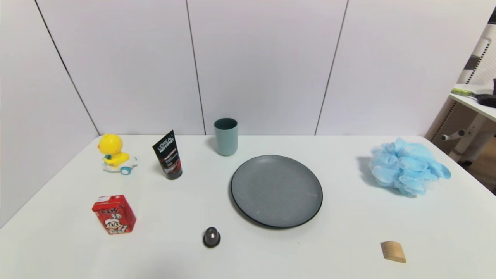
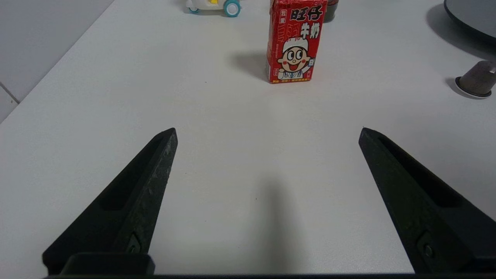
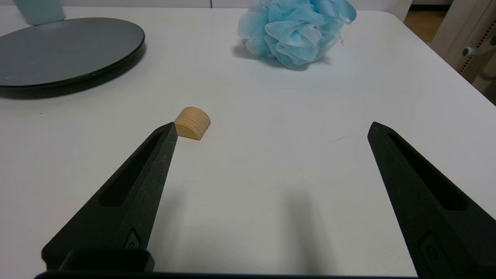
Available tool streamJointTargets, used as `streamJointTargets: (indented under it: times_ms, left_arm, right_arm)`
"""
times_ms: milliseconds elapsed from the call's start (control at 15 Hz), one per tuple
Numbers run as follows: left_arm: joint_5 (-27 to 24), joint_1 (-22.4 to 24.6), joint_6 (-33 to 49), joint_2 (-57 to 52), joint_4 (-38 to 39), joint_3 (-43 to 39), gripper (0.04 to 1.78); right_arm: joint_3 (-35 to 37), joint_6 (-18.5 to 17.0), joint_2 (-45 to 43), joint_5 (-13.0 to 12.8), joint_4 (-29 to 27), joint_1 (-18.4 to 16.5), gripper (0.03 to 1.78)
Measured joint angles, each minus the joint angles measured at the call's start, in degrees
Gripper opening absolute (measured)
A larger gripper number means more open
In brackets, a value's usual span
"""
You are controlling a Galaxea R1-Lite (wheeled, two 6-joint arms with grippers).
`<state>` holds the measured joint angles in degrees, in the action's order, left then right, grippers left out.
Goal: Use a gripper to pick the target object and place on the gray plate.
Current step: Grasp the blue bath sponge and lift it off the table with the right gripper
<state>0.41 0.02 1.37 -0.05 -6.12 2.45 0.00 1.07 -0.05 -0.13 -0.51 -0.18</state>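
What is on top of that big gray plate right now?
Nothing: the gray plate shows only its bare speckled surface. The blue bath pouf sits apart on the table to the plate's right, and the teal cup stands behind it. What lies beneath the plate is covered.

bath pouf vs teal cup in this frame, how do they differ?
The bath pouf is a ruffled, light blue mesh ball; the cup is a smooth, rigid teal-gray cylinder. The pouf is wider and sits to the right of the gray plate; the cup stands upright behind the plate. Both rest on the white table, untouched.
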Motion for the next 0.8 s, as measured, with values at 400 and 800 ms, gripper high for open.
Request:
streamJointTargets:
  times_ms: [400, 800]
  left_arm:
    - [0.00, 0.02, 0.00, 0.00, 0.01, 0.00, 1.69]
    - [0.00, 0.02, 0.00, 0.00, 0.00, 0.00, 1.69]
  right_arm:
    - [-5.86, 0.35, 5.91, 0.46, 0.21, 0.18, 1.70]
    - [-29.05, 0.16, 29.73, 0.21, 0.02, 0.60, 1.70]
